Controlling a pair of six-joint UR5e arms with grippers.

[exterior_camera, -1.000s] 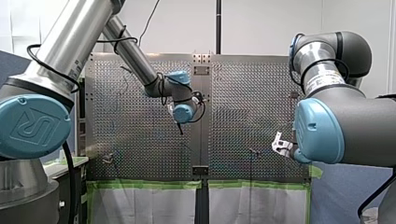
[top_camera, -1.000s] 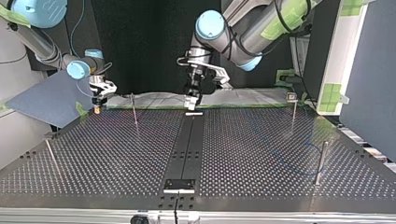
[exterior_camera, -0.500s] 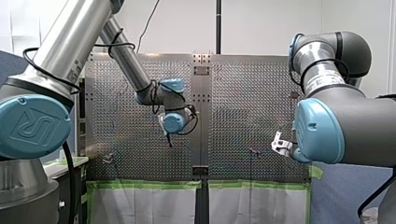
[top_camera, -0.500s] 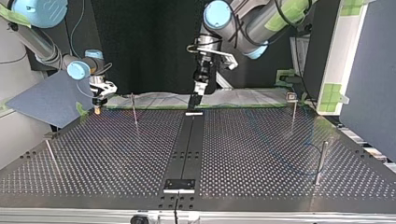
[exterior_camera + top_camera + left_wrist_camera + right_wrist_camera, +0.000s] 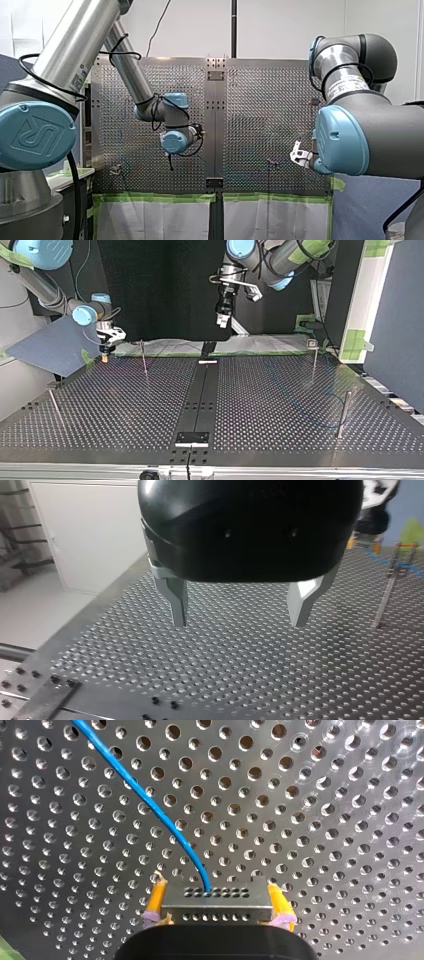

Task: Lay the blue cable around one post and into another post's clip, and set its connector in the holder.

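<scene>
My right claw (image 5: 216,892) is clamped on the connector (image 5: 216,904), yellow pads (image 5: 157,896) either side, so the blue cable (image 5: 150,802) trails off freely over the bench (image 5: 325,820). My left claw (image 5: 239,620) hangs spread and empty above it, ready, I reckon, to steer cable round the post (image 5: 387,592) beyond.

Bright and evenly lit in the front view, against a white wall (image 5: 290,25). Much dimmer in the top view (black backdrop (image 5: 150,290) behind), with pale glare washing over the table (image 5: 280,390). In the right wrist view, bright sheen on metal, holes in shadow.
</scene>
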